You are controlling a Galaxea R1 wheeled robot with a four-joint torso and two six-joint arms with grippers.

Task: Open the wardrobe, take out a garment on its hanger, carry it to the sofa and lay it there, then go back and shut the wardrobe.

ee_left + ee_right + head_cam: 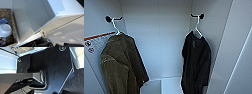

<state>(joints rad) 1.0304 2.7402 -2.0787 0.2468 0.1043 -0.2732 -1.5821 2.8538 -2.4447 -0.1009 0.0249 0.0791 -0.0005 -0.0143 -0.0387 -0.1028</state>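
Right of centre in the head frame, the garment (195, 63) hangs lengthwise downward on its hanger (197, 29) inside the open wardrobe (159, 37); the right gripper is open, but whether the left one is open, I cannot tell.

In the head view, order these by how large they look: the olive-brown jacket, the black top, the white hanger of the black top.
1. Olive-brown jacket, largest, though it may hang nearer the camera.
2. Black top, narrower.
3. White hanger, smallest by far.
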